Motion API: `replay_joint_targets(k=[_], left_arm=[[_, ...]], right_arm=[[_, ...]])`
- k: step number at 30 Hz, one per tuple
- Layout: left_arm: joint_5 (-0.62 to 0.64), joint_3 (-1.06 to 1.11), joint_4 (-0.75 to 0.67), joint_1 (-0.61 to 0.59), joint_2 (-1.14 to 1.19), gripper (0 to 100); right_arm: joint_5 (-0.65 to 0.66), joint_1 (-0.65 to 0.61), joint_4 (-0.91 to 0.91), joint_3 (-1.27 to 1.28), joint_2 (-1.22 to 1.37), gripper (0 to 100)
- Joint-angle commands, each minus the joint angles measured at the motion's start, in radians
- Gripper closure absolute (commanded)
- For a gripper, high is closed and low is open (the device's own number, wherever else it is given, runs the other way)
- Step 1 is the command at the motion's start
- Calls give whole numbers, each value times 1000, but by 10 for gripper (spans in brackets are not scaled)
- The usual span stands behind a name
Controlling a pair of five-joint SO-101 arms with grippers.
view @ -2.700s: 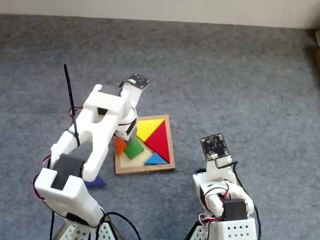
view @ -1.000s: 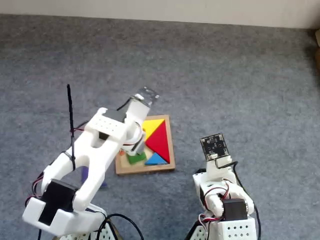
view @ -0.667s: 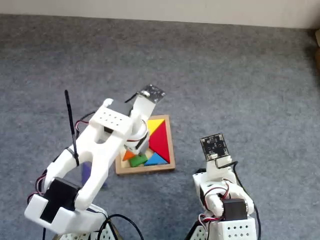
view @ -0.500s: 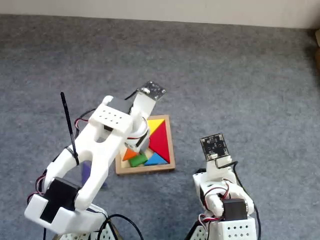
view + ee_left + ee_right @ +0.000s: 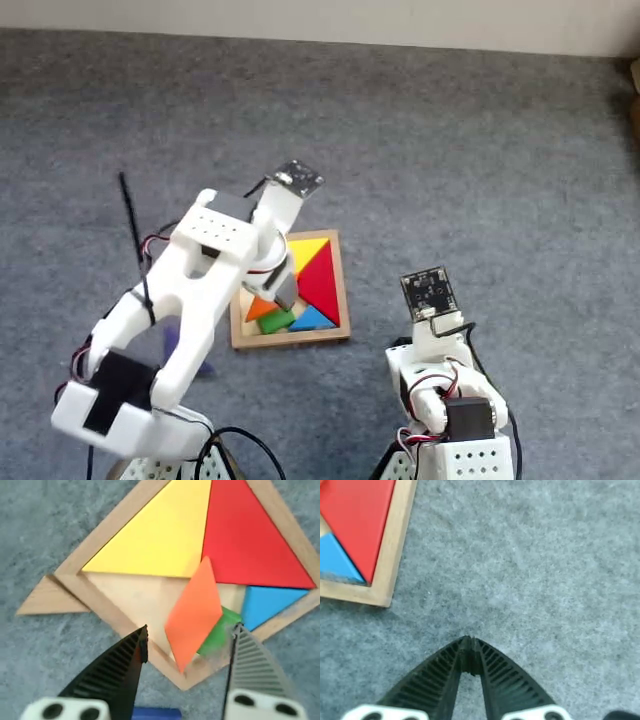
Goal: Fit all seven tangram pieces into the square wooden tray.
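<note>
Orange parallelogram [image 5: 194, 615] lies inside the square wooden tray [image 5: 70, 575], directly under the left gripper [image 5: 189, 629]. The gripper's fingers are spread, one on each side of the piece, and neither visibly touches it. Its long axis runs across the line joining the two fingertips, so closing would pinch its narrow width. One corner overlaps the green square [image 5: 218, 636], so it probably sits tilted rather than flat on the tray floor.

High view, from tray centre:
- yellow triangle [image 5: 303, 253] at 12 o'clock
- red triangle [image 5: 322, 280] at 3
- blue triangle [image 5: 314, 319] at 5
- green square at 6 to 7
- orange piece at 8

Bare tray floor shows beside the yellow triangle, next to the parallelogram.

A dark blue piece [image 5: 186, 346] lies loose on the grey carpet [image 5: 480, 150], at 8 o'clock from the tray and well apart from it.

The right gripper [image 5: 470, 644] has its tips pressed together, holding nothing. It sits over the carpet at 4 o'clock from the tray.

The left arm is clearly the nearer one to the parallelogram. The next move depends on turning that piece into the bare gap.
</note>
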Motion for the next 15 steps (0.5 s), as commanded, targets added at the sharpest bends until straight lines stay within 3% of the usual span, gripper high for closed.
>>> replay_joint_targets(k=[1,10,15], left_arm=[[-21,-16,-46,-10,68,750],[-20,-122,-26,-7,185,889],[31,-176,43,-8,185,905]], right_arm=[[0,12,5,128,-4,991],[0,12,5,128,-4,991],[0,12,5,128,-4,991]])
